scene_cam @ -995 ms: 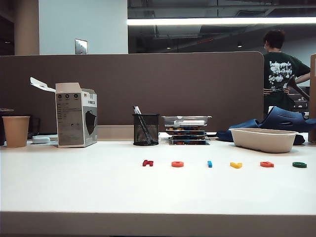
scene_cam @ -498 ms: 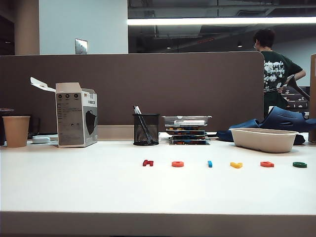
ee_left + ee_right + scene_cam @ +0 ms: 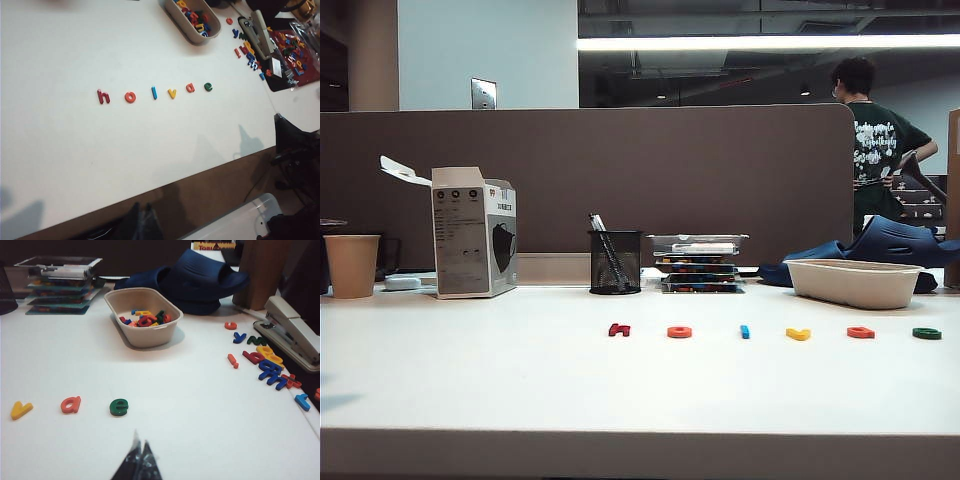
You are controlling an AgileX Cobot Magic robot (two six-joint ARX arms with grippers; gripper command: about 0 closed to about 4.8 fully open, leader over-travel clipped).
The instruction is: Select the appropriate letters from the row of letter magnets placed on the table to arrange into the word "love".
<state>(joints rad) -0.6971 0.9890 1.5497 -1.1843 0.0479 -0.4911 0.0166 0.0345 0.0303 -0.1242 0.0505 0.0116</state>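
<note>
**Six magnets in one row, neither arm over them**

Across the white bench (image 3: 470,370) I count six letter magnets (image 3: 154,92) in a single line, reading "h o l v a e": dark red h (image 3: 103,96), orange-red o (image 3: 130,97), blue l (image 3: 154,92), yellow v (image 3: 172,93), orange-red a (image 3: 190,88), dark green e (image 3: 208,87). One beige tray (image 3: 145,320) of spare letters sits beyond the e. My right pincer (image 3: 139,460) is pinched shut, holding nothing, just short of the e. My left pincer (image 3: 142,220) hangs off the bench's near edge; it is shut, holding nothing.
</note>
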